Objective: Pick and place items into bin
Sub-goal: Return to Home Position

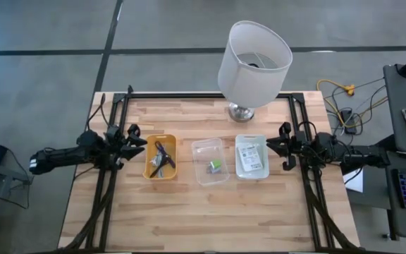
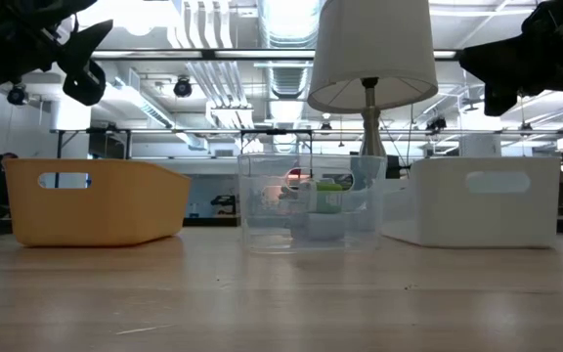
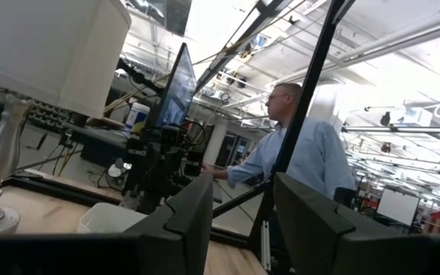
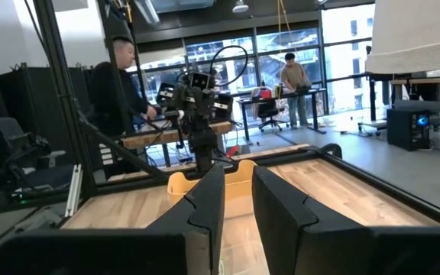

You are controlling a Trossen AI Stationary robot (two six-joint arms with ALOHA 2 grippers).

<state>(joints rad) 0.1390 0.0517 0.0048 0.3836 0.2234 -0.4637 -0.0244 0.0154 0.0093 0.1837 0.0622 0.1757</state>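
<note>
Three small bins stand in a row mid-table. The yellow bin [image 1: 150, 166] [image 2: 96, 200] holds a thin black cable and a dark pen-like stick [image 1: 162, 158]. The clear bin [image 1: 204, 148] [image 2: 262, 220] holds the green-and-white block [image 1: 216, 166] [image 2: 327, 196]. The white bin [image 1: 263, 168] [image 2: 482, 200] holds the printed label cards [image 1: 249, 156]. My left gripper [image 1: 138, 141] [image 3: 243, 187] hangs open above the table, left of the yellow bin. My right gripper [image 1: 282, 147] [image 4: 239, 174] hangs open right of the white bin. Both are empty. A metallic clip shows in the yellow bin.
A table lamp with a white shade [image 1: 254, 62] [image 2: 371, 54] stands on its silver base [image 1: 241, 111] at the table's far edge, behind the clear and white bins. Bare wood lies in front of the bins. People stand in the room beyond the table.
</note>
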